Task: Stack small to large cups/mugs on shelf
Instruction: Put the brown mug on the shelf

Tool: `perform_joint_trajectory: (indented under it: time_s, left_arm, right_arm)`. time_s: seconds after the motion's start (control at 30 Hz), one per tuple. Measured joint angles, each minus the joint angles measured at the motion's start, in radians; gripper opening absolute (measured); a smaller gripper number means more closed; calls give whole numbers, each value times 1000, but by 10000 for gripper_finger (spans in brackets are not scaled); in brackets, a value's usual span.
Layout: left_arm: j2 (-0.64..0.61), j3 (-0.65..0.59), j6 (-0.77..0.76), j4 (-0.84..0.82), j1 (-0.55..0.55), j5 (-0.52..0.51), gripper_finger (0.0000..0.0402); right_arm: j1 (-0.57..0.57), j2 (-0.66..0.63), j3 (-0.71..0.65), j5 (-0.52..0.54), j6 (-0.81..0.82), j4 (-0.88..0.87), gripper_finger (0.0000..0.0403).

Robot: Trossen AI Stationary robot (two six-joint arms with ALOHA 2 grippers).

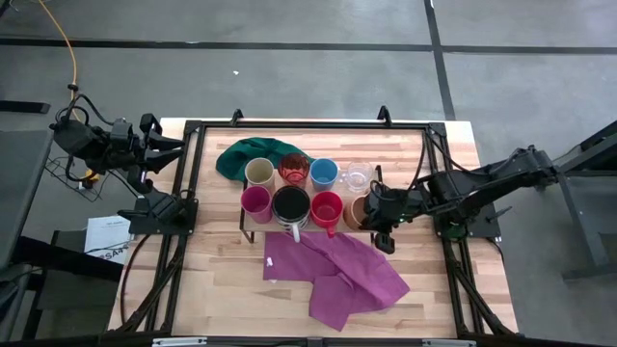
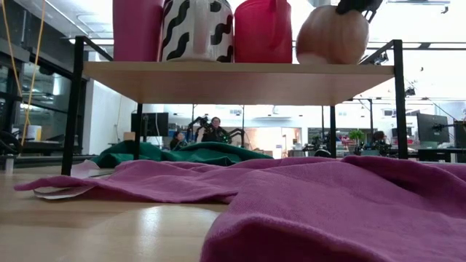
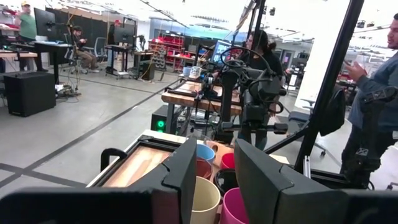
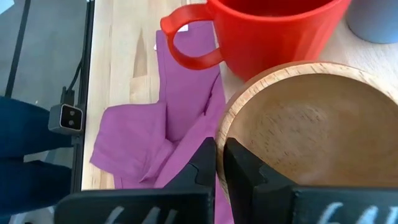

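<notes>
Purple cloth (image 1: 339,275) lies nearest on the table. Behind it the shelf (image 2: 240,81) carries two rows: near row magenta cup (image 1: 255,200), striped mug (image 1: 291,205), red mug (image 1: 327,208), wooden cup (image 4: 298,124); far row cream, red, blue, glass. Right gripper (image 4: 219,163) pinches the wooden cup's rim, jaws closed. Left gripper (image 3: 214,168) waits far left, jaws apart, empty.

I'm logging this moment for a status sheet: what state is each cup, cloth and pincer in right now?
Wooden cup: upright on the shelf, rim pinched by right pincer.
Red mug: upright, beside wooden cup.
Striped mug: upright, front row.
Magenta cup: upright, front row.
Purple cloth: crumpled on the table.
Green cloth: bunched behind the shelf.
Left pincer: open, away from the cups.
</notes>
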Motion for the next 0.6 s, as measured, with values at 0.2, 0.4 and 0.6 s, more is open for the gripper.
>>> perform_joint_trajectory:
  time_s: [0.2,0.4,0.6]
  left_arm:
    - [0,0,0,-4,0,0,95]
    - [0,0,0,-4,0,0,95]
    - [0,0,0,-4,0,7,95]
  right_arm:
    - [-4,1,0,1,-4,0,0]
    - [-20,1,0,2,-3,-7,0]
    - [-28,1,0,-1,-4,-7,0]
